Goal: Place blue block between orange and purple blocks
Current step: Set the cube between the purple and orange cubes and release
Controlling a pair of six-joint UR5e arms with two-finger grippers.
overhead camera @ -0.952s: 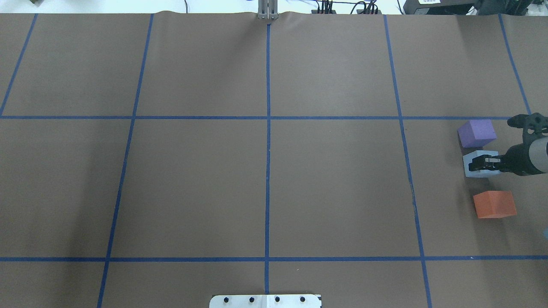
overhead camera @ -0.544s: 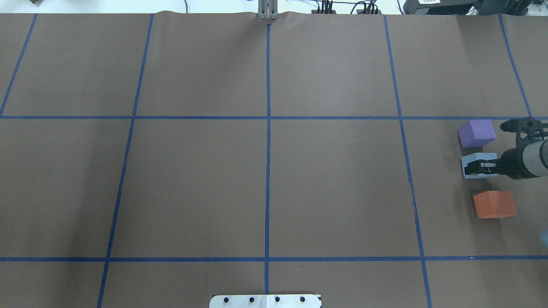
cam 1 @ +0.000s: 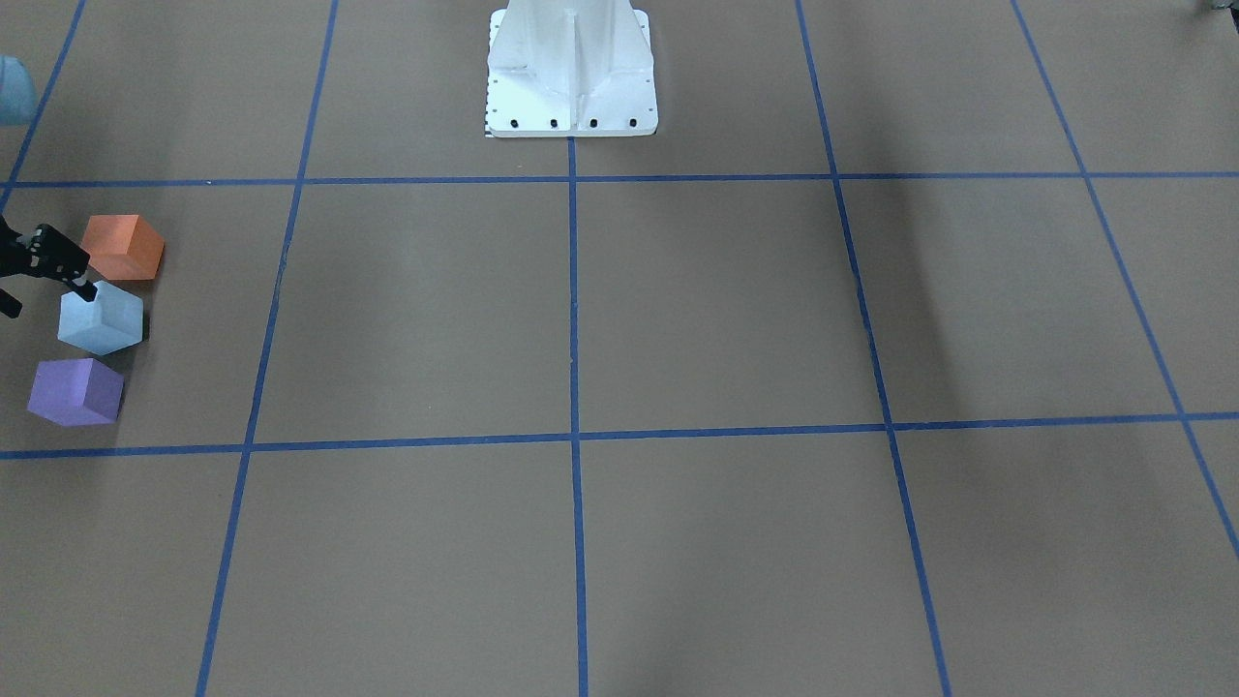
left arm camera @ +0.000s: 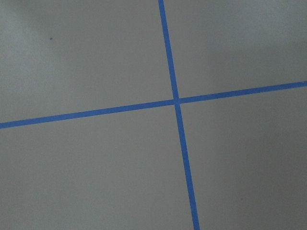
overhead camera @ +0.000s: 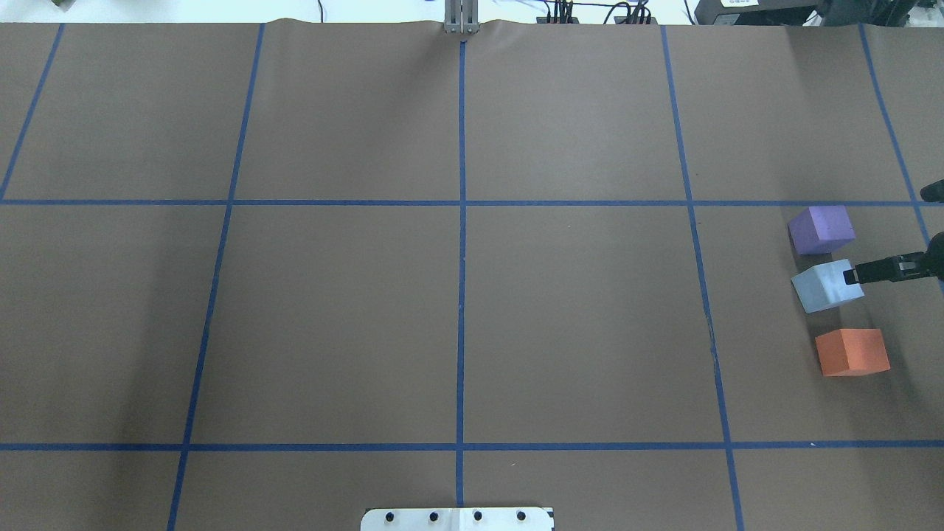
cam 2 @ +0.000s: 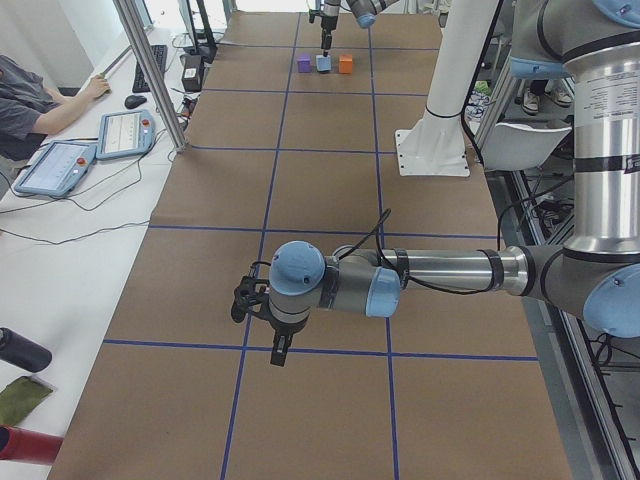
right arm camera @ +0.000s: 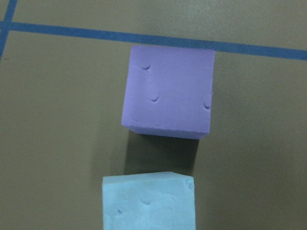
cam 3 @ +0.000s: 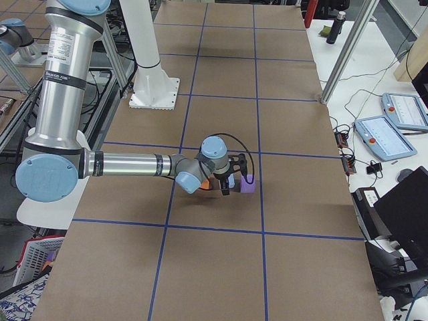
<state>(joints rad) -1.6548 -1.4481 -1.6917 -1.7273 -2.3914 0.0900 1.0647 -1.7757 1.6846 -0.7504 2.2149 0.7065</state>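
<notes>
1. Blue block sits on tabletop betw. purple block & orange block. It touches neither, is nearer the purple one, and is turned a bit askew vs. both.
2. Right fingers look spread, pinching nothing. One tip hangs over the blue block's outer edge.
3. Left fingers hang over bare tabletop, well apart from the blocks. They're spread wide.
4. Handling (my guess): small dents on the blue & purple tops in right wrist view, so prob. foam. Would be v. light, soft, squashes under a hard pinch, not fragile. Matte skin, so shouldn't slip.
5. Where to hold: two opposite flat sides, mid-height, fingers squared to the block's own skew. Use the sides not facing purple/orange, as there's more room there.
6. Risk: being so light, a brushing tip could shove or spin it. Gentle squeeze, straight lift.
7. Placement looks abt done; at most a straighten-up left.
</notes>
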